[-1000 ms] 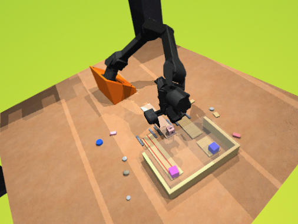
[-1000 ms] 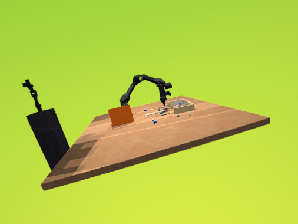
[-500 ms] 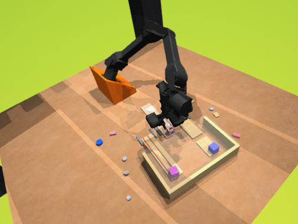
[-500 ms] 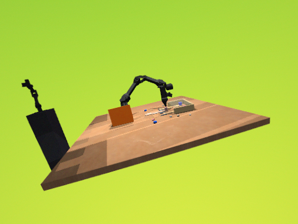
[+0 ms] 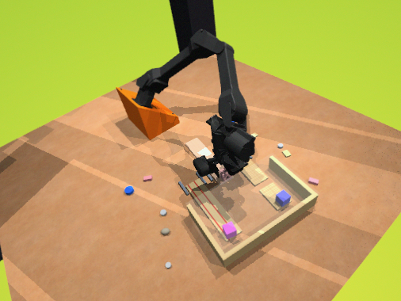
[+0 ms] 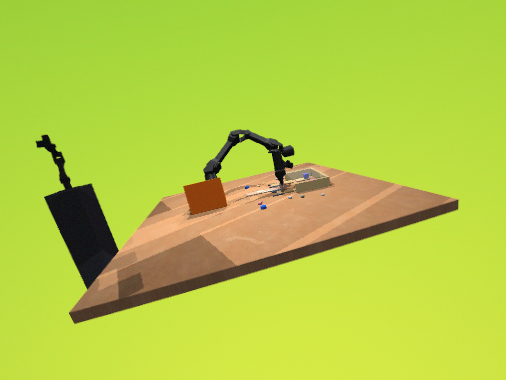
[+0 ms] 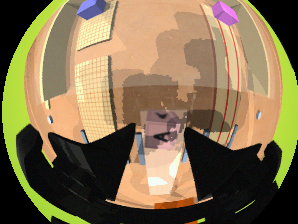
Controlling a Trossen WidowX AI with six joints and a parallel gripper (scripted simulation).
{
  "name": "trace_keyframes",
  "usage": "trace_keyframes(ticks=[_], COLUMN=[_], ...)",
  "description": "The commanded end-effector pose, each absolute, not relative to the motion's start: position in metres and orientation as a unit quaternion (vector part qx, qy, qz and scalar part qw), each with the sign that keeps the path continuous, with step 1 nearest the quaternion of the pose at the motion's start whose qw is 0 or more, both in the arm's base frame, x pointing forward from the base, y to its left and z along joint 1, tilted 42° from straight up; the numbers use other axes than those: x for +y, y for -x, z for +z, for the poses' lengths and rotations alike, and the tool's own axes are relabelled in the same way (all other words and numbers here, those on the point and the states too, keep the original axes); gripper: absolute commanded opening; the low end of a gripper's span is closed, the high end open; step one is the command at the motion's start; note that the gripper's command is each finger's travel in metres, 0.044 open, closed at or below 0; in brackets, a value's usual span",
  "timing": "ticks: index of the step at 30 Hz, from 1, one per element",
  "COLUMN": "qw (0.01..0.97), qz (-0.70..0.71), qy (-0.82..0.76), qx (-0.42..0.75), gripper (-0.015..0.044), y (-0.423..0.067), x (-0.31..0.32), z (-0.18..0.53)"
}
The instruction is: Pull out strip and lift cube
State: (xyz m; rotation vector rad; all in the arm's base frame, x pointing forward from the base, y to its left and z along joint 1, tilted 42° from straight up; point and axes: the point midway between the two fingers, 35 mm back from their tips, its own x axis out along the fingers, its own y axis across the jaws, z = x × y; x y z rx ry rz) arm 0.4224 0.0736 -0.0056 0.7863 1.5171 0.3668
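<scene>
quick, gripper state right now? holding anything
Gripper: fingers about half open around the labelled cube, not clamped on it, holding nothing yet.

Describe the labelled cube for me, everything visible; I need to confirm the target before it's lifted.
The labelled cube is small and pale pinkish, with a dark mark on its upper face, clearest in the wrist view. It sits upright on a tan strip just outside the open end of the tray. The end effector is down around it, fingers flanking either side, half closed; contact cannot be confirmed. Its material cannot be told.
</scene>
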Motion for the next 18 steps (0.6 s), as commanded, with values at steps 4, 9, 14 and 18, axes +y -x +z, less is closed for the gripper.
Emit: trace_keyframes(ticks=[4,9,14,18], qw=[0.639,0.641,0.641,0.641], qz=[0.16,0.161,0.161,0.161], qy=[-0.348,-0.345,-0.345,-0.345], qx=[0.667,0.666,0.666,0.666], gripper=[0.025,0.0224,0.0132,0.0105], y=[-0.4216,-0.422,-0.422,-0.422], x=[0.0817,0.082,0.082,0.082], z=[-0.0143,-0.0143,-0.0143,-0.0143])
